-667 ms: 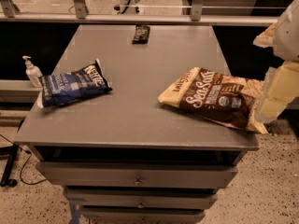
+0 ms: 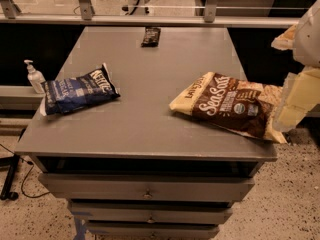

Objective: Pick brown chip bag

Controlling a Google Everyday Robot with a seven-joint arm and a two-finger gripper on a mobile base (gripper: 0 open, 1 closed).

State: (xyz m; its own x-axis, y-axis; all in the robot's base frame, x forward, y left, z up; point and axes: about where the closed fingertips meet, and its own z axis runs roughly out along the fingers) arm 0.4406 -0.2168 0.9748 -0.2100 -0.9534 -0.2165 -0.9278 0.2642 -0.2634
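Note:
The brown chip bag lies flat on the right side of the grey table, its right end reaching the table's right edge. It has a dark brown front with white "Sea Salt" script and cream-yellow edges. My gripper shows as pale, cream-coloured parts at the frame's right edge, just right of the bag and close to its right end. The arm rises above it at the upper right.
A blue "Kettle" chip bag lies at the table's left. A small dark packet lies at the far edge. A white pump bottle stands left of the table. Drawers front the table below.
The gripper and arm at the right edge have not shifted. The bags have not moved.

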